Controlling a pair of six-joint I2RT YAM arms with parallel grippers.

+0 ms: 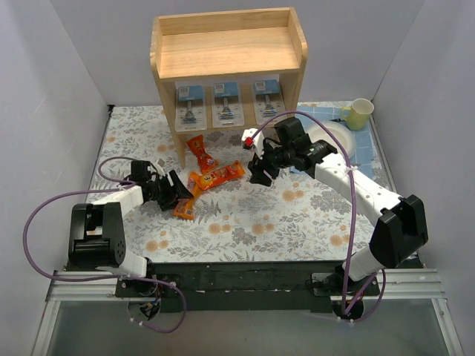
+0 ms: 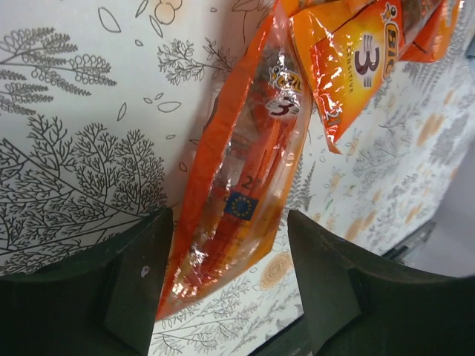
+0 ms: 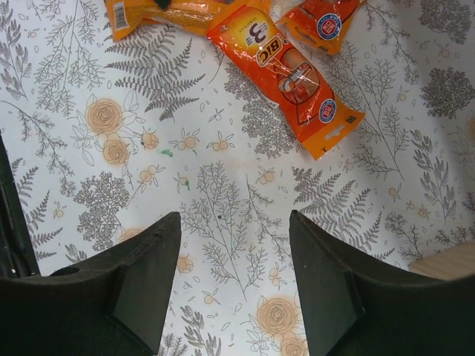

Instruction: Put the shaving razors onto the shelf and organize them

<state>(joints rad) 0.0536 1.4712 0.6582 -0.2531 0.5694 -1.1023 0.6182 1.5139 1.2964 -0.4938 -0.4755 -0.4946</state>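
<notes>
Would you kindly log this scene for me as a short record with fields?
shelf: light wood, two tiers
blister packs: three, side by side on the lower tier
orange BIC packets: several, loose on the floral cloth before the shelf
left hand: open, fingers either side of one orange packet
right hand: open, above the cloth, holding nothing

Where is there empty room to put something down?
The shelf's top board is bare, rim to rim. The flowered cloth is free in front, between the orange packets and the near edge. Crowded: the lower tier, filled by three razor packs, and the spot right before the shelf.
</notes>
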